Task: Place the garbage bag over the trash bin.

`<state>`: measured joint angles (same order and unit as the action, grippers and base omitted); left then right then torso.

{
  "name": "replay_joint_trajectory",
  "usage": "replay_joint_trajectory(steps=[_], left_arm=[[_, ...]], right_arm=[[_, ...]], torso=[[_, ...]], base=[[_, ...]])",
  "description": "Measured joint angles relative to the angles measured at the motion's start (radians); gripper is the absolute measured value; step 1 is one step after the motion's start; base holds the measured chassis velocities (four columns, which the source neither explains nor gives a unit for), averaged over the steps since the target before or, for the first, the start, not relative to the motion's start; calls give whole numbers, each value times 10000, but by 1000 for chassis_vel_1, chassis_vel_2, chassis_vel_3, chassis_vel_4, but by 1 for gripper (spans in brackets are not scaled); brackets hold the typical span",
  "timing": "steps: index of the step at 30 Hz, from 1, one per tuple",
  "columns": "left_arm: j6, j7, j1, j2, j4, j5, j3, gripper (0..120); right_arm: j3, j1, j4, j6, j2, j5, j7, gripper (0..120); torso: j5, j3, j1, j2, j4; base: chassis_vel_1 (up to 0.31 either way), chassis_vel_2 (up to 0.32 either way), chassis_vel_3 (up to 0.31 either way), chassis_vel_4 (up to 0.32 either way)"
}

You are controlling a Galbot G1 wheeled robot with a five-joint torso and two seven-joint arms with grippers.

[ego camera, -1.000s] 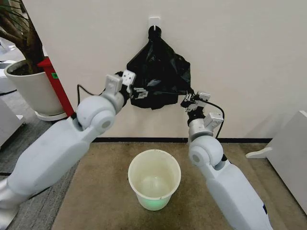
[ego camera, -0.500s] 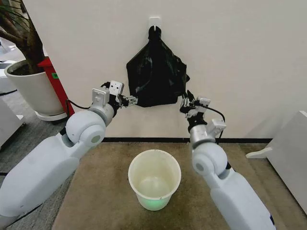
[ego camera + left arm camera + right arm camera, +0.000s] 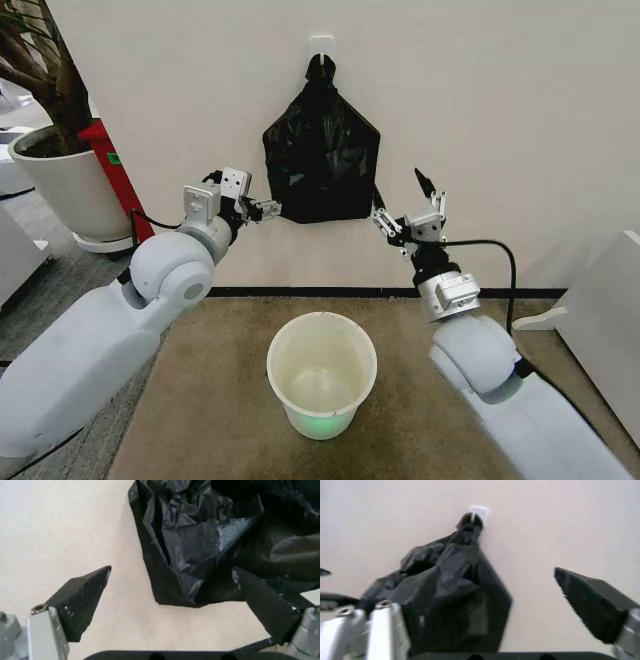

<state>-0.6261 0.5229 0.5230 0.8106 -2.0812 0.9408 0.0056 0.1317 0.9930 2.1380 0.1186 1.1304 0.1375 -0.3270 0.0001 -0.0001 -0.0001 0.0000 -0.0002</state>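
Both grippers splayed apart, the right gripper (image 3: 399,211) seemingly having released the hook-hung garbage bag (image 3: 322,160) above the trash bin (image 3: 321,375).

Both arms raised toward the far wall, hands open.
The left hand (image 3: 268,208) is held up on the left, fingers (image 3: 82,600) spread and gripping nothing. The right hand (image 3: 400,205) is held up on the right at about the same height, wrist turned upward, fingers (image 3: 592,605) also spread apart.
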Motion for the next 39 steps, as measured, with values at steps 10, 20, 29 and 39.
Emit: replay_joint_trajectory(steps=[10, 20, 29, 39], left_arm=[[125, 9, 86, -176, -47, -110, -160, 98], [327, -135, 924, -863, -912, -232, -1019, 98], [366, -176, 1098, -825, -1084, -442, -1152, 99], [463, -438, 1343, -826, -1189, -773, -1240, 99]], right_arm=[[-1984, -2956, 949, 2531, -1211, 2247, -1759, 100], [-4736, -7737, -483, 4547, -201, 5906, -4795, 100], [-5848, -8585, -1028, 5287, 128, 7040, -6171, 100], [-6544, -8651, -1887, 5660, 353, 7308, -6904, 100]], torso=[[-4, 1, 0, 0, 2], [-4, 1, 0, -2, 4], [-3, 1, 0, -2, 3], [-1, 1, 1, -2, 4]], base=[[0, 0, 0, 0], [0, 0, 0, 0], [0, 0, 0, 0], [0, 0, 0, 0]])
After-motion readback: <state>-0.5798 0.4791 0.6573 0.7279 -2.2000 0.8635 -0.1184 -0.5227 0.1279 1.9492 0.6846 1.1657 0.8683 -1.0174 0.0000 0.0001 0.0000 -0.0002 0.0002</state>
